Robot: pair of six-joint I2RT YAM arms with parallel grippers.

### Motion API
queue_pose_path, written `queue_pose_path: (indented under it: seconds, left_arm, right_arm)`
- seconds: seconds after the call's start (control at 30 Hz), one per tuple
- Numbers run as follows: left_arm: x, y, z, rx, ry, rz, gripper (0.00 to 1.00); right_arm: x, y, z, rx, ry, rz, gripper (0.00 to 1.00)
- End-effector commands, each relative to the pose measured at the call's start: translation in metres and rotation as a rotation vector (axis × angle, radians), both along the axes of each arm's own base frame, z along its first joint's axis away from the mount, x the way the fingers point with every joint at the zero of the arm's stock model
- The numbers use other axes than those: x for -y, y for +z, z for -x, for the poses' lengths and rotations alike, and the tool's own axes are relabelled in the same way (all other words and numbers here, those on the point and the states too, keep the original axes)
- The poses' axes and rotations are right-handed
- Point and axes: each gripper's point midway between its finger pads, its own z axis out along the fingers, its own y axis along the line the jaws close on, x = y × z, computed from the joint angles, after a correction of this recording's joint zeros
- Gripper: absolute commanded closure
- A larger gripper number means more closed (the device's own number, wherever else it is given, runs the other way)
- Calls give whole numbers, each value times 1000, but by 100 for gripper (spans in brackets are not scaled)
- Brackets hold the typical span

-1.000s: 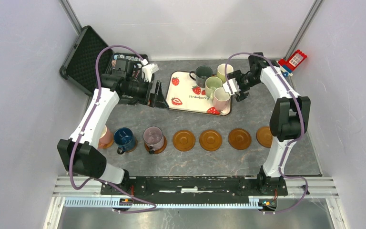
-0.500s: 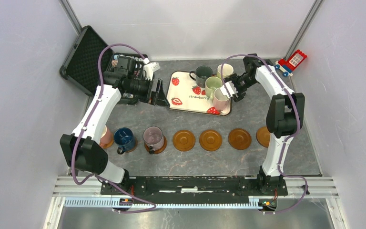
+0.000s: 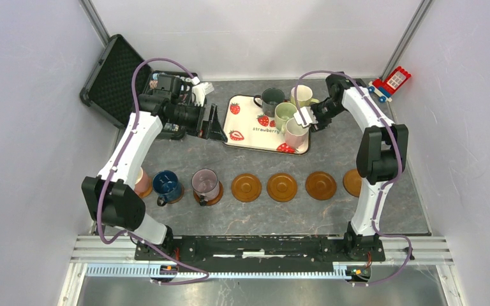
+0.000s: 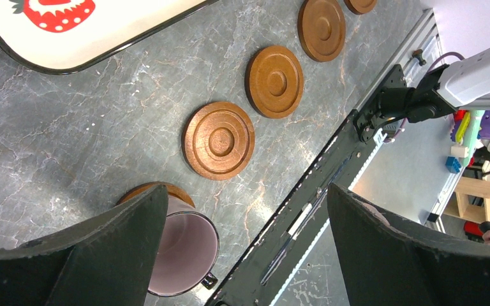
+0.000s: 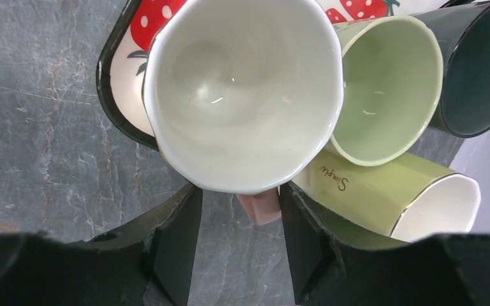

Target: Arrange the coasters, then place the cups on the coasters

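Observation:
Three cups stand on coasters at the left of the row: pink [image 3: 141, 183], navy [image 3: 166, 185] and mauve [image 3: 205, 183]. To their right lie several bare wooden coasters [image 3: 281, 187]. On the strawberry tray [image 3: 250, 132] are a pale pink cup [image 5: 242, 89], a light green cup [image 5: 386, 89], a dark grey-green cup [image 5: 478, 70] and a yellow-green cup [image 5: 383, 194]. My right gripper [image 5: 239, 191] straddles the pale pink cup's pinkish handle [image 5: 259, 207]; one finger touches it, a gap remains at the other. My left gripper [image 4: 245, 191] hangs wide open and empty left of the tray, above the mauve cup [image 4: 182, 255].
An open black case [image 3: 111, 76] sits at the back left, close behind my left arm. A red toy house [image 3: 392, 83] stands at the back right corner. White walls close in both sides, and the arm bases' rail [image 3: 255, 245] runs along the near edge.
My right gripper has slid in towards the pale pink cup and narrowed its jaws around the handle. The left arm has barely shifted.

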Motion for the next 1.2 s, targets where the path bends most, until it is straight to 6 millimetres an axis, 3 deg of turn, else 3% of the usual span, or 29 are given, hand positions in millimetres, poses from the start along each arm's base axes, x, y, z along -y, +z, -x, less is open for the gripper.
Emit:
queue_pose_path:
  seconds: [0.0,0.3,0.47,0.57,0.77,0.87,1.0,1.17]
  left_arm:
    - [4,19,-8,35,12,49,0]
    - [4,23,-10,31,33,58,0]
    - [3,23,-10,32,39,57,0]
    - [1,24,-11,40,47,49,0]
    - [-4,22,-14,35,67,44,0]
    - [-6,22,-15,35,73,44,0]
    - [-9,24,-14,46,79,45,0]
    - [-14,29,-15,64,115,62,0]
  right_arm:
    - [-2,8,17,-64,-58,-8,46]
    - [0,-3,19,-135,-198,0,49]
    - [0,1,13,-148,-329,-37,57]
    - [-1,5,13,-139,-427,-72,63]
    - [5,8,16,-120,-679,-152,86]
    - [8,19,19,-116,-788,-197,100]
    - [7,37,33,-146,-873,-256,100]
    - [6,73,42,-133,-1034,-413,100]
